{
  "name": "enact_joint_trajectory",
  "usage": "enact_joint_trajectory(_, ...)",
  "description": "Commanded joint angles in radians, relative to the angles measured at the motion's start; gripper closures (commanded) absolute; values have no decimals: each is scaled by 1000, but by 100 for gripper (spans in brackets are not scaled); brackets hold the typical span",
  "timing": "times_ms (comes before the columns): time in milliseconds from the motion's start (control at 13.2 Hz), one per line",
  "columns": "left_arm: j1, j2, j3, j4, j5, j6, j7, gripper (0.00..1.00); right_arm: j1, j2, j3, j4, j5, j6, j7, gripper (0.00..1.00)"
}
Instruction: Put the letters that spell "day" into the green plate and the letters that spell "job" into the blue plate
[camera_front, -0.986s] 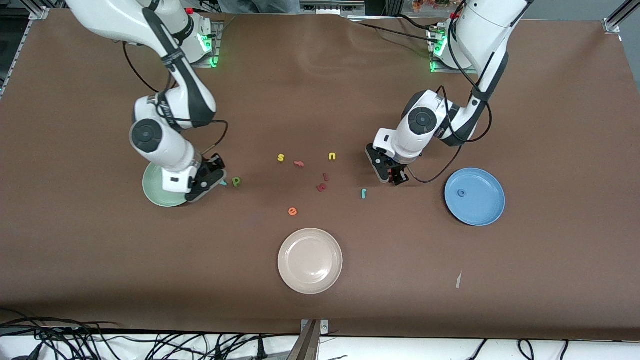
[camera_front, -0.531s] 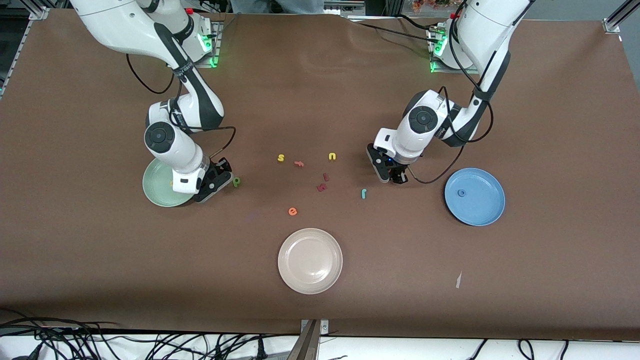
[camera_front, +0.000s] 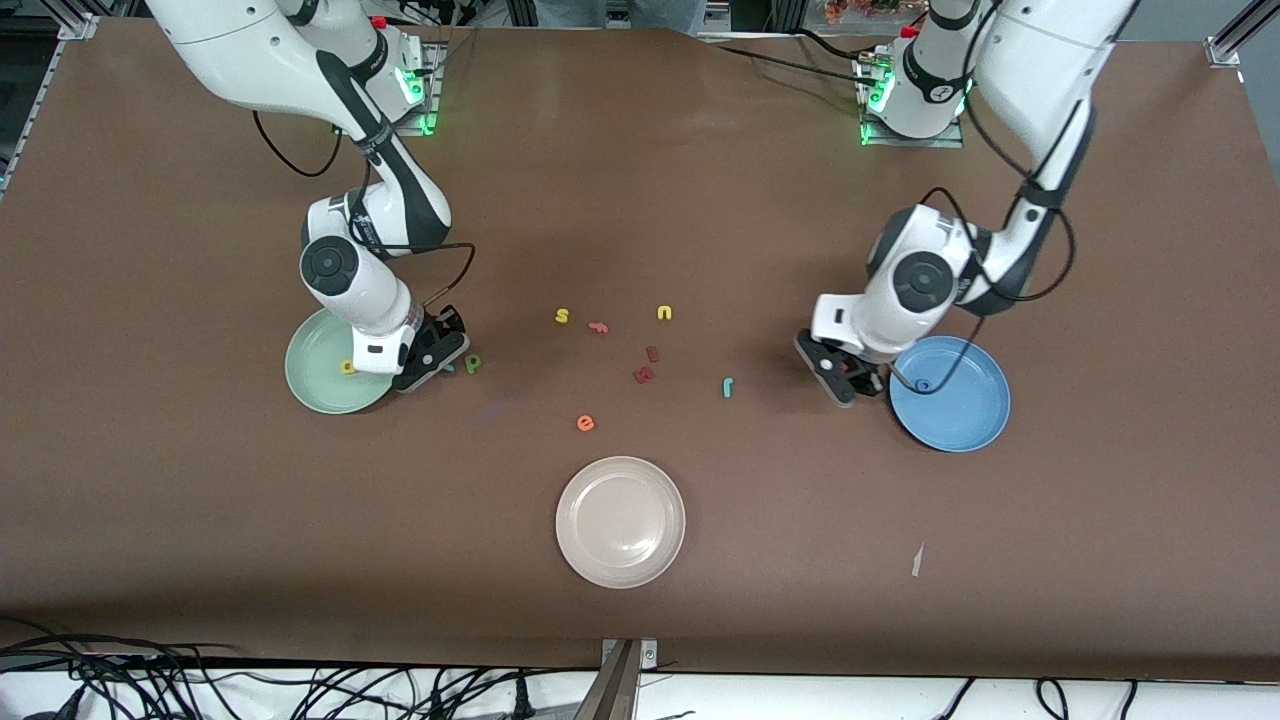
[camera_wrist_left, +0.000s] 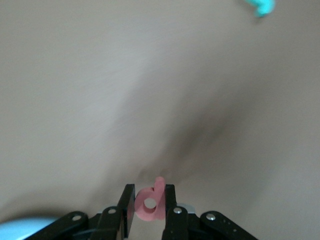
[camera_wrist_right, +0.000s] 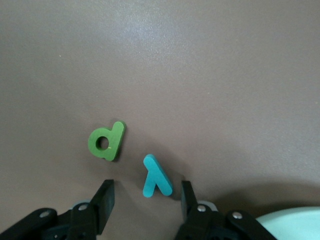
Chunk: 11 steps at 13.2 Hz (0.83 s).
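My left gripper (camera_front: 846, 381) (camera_wrist_left: 150, 190) is shut on the salmon "b" (camera_wrist_left: 148, 207), in the air beside the blue plate (camera_front: 965, 415). The blue "o" (camera_front: 922, 385) lies in that plate. The teal "j" (camera_front: 728, 386) (camera_wrist_left: 261, 6) lies on the table toward the middle. My right gripper (camera_front: 436, 356) (camera_wrist_right: 146, 186) is open and low beside the green plate (camera_front: 315, 385), with the teal "y" (camera_wrist_right: 156, 176) just ahead of its fingers. The green "d" (camera_front: 473, 363) (camera_wrist_right: 106, 141) lies next to the "y". The yellow "a" (camera_front: 348, 367) is in the green plate.
Loose letters lie mid-table: yellow "s" (camera_front: 562, 316), an orange letter (camera_front: 598, 326), yellow "u" (camera_front: 664, 313), two dark red letters (camera_front: 646, 365) and orange "e" (camera_front: 585, 423). A cream plate (camera_front: 620, 521) sits nearer the front camera.
My left gripper closed on the "b" and carried it from near the middle toward the blue plate. My right arm came down beside the green plate toward the "y", uncovering the yellow "a".
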<state>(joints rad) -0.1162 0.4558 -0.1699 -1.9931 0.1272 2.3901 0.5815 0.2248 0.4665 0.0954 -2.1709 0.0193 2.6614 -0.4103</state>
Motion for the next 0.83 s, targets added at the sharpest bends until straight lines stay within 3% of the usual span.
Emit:
enact_joint_trajectory(0, 96, -19, -14, 115, 22, -179, 27, 100, -4, -11, 3, -18, 2, 22, -7, 42)
enact_joint_trajectory(304, 268, 19, -14, 120, -76, -177, 37, 100, -4, -6, 4, -18, 2, 40, -7, 51)
enact_joint_trajectory(455, 291, 44, -13, 117, -107, -172, 12, 100, -4, -6, 4, -18, 2, 40, -7, 54)
enact_joint_trajectory(683, 291, 37, -14, 85, -130, -180, -219, 100, -4, -5, 4, -18, 2, 45, -7, 57)
enact_joint_trajectory(759, 288, 37, -14, 83, -130, -181, -271, 93, -4, -2, 3, -18, 2, 51, -7, 57)
